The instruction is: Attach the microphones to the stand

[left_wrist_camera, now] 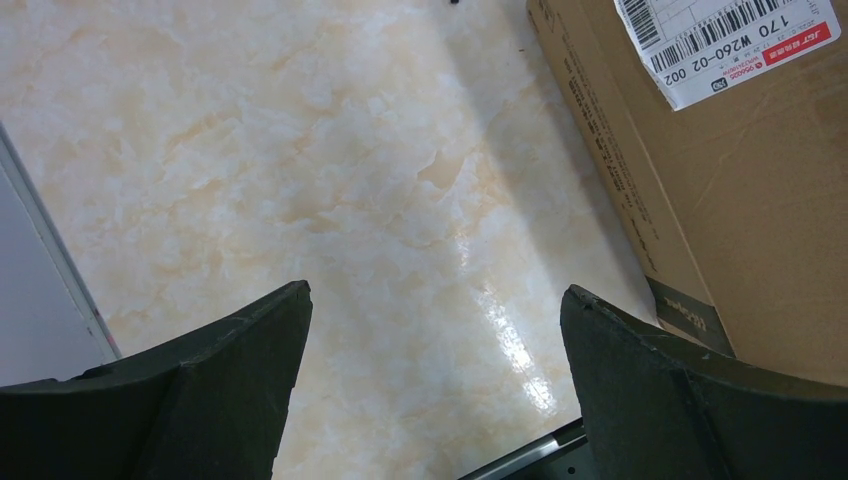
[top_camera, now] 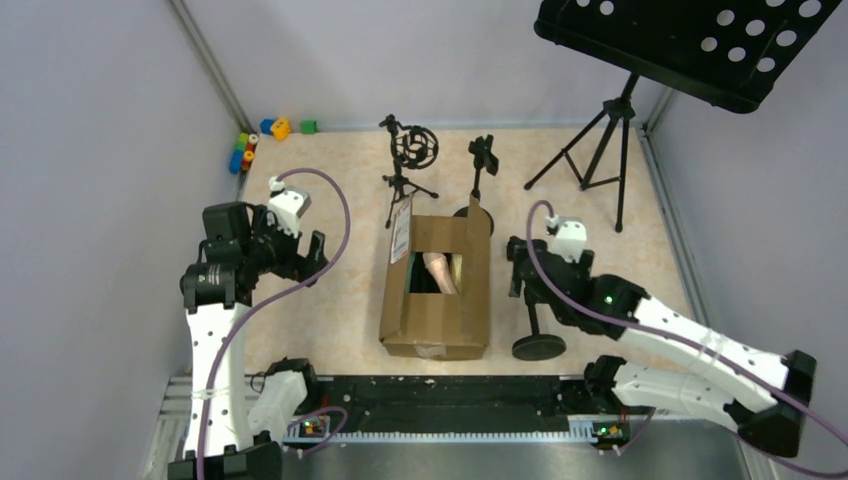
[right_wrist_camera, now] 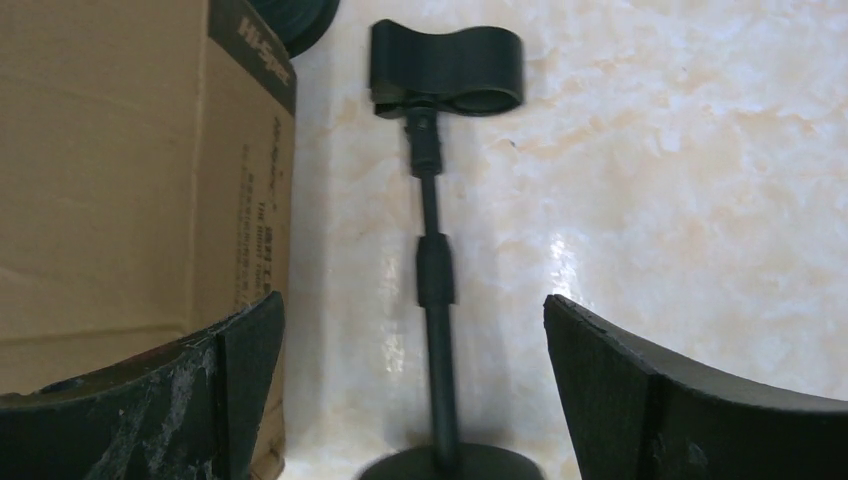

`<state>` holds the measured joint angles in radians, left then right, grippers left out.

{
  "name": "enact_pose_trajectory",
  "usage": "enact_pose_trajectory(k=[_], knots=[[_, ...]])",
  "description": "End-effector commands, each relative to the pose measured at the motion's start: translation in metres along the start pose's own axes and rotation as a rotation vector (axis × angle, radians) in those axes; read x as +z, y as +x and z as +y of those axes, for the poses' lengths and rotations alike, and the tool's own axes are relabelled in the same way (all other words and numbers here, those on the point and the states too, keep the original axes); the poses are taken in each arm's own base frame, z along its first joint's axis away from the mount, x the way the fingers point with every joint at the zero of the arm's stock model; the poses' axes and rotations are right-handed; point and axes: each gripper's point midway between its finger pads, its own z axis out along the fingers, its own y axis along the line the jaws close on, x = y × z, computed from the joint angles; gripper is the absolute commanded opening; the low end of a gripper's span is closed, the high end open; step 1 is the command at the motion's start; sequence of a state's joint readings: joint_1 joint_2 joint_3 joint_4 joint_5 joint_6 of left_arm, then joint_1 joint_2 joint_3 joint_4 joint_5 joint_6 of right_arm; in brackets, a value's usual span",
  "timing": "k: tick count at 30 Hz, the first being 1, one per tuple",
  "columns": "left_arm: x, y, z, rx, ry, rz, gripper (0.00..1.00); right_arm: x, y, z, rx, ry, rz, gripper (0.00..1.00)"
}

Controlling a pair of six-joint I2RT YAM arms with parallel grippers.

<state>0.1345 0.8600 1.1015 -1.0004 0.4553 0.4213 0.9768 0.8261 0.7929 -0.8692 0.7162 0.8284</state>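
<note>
1. The marbled beige surface (top_camera: 330, 300) carries everything, with walls on three sides.
2. A black perforated music stand (top_camera: 690, 40) on a tripod fills the far right corner.
3. An open cardboard box (top_camera: 440, 320) sits in the middle, between the two arms, with a white barcode label (left_wrist_camera: 730, 45) on its left side.
4. The left pincer (left_wrist_camera: 435, 300) is spread wide over bare surface, left of the box, and grips nothing.
5. The right pincer (right_wrist_camera: 410, 300) is also spread wide. In the right wrist view its fingers flank the pole of a round-base stand (right_wrist_camera: 437, 280) without touching it.
6. That stand is upright just right of the box, with its empty clip (right_wrist_camera: 447, 70) at the top.
7. Two more stands are behind the box: a shock-mount stand (top_camera: 412, 150) on tripod legs and a clip stand (top_camera: 483, 155), both empty.
8. A peach microphone (top_camera: 437, 270) lies inside the box, and no other microphone can be made out.
9. Small coloured toy blocks (top_camera: 262, 135) are bunched in the far left corner.
</note>
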Motion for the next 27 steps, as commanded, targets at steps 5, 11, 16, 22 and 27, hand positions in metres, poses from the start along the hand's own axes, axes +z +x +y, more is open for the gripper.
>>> enact_pose_trajectory(k=[5,11,16,22,27], knots=[[-0.016,-0.017,0.002,0.039,-0.040,-0.052,0.99,0.047,-0.033,0.035,-0.024,-0.083,0.085,0.84],[-0.019,-0.017,0.002,0.044,-0.054,-0.059,0.99,0.076,-0.033,0.022,-0.119,-0.015,0.143,0.73],[-0.019,-0.016,0.002,0.043,-0.057,-0.057,0.99,0.097,-0.002,0.033,-0.163,-0.050,0.239,0.70],[-0.020,-0.013,0.004,0.052,-0.066,-0.048,0.99,0.118,0.024,0.020,-0.197,0.012,0.267,0.64],[-0.019,-0.010,0.006,0.059,-0.076,-0.037,0.99,0.139,0.041,0.020,-0.214,0.026,0.306,0.52]])
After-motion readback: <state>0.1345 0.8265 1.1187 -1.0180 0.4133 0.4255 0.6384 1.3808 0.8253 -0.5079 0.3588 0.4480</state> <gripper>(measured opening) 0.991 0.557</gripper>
